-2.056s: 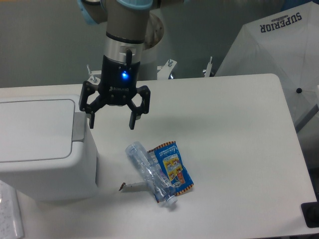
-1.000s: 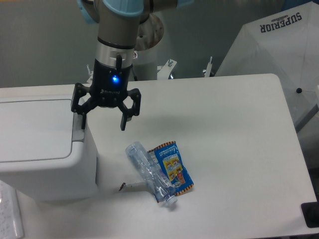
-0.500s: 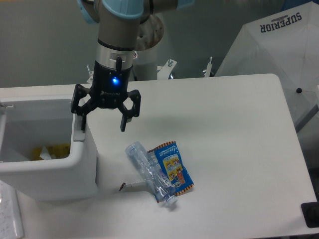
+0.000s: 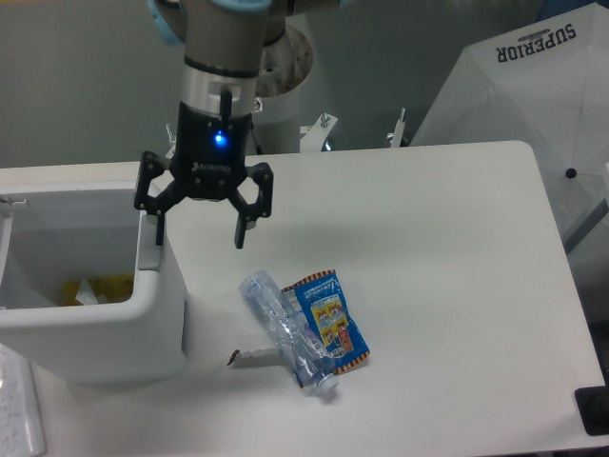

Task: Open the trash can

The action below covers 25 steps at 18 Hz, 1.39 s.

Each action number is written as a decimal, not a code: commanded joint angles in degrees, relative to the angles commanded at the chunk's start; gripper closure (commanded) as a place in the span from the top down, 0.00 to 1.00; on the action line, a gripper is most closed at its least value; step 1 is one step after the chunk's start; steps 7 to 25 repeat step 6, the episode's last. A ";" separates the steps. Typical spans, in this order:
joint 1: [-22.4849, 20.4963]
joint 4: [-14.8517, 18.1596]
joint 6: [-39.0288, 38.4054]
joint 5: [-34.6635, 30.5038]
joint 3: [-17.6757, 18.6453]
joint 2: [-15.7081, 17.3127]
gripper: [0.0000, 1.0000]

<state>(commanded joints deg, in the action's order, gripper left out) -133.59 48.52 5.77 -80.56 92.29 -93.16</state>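
Your gripper [image 4: 197, 230] hangs with its two fingers spread wide and nothing between them. One fingertip [image 4: 155, 228] sits at or just above the grey push tab [image 4: 148, 244]; from this angle you can't tell whether it touches. The other fingertip is over the bare table [image 4: 447, 248].

The trash can [image 4: 90, 297] stands at the table's 9 o'clock edge, directly at 9 o'clock from the gripper. Its top is open, and you can see into the white interior, where something yellow [image 4: 95, 286] lies at the bottom with what looks like a scrap of pale paper, though that part is blurry.

At 5 o'clock from the gripper, well apart from it, a crushed clear plastic bottle [image 4: 286, 330] lies on the table, with a blue snack wrapper [image 4: 329, 319] touching it on the 3 o'clock side.
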 joint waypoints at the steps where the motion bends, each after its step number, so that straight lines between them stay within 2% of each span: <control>1: -0.53 0.17 4.21 -2.47 0.00 -0.17 1.00; 4: -2.37 0.26 13.10 -9.07 0.17 -1.93 1.00; 6: -4.39 0.35 16.19 -10.40 0.00 -3.16 1.00; 25: -4.39 0.35 16.19 -10.40 0.00 -3.16 1.00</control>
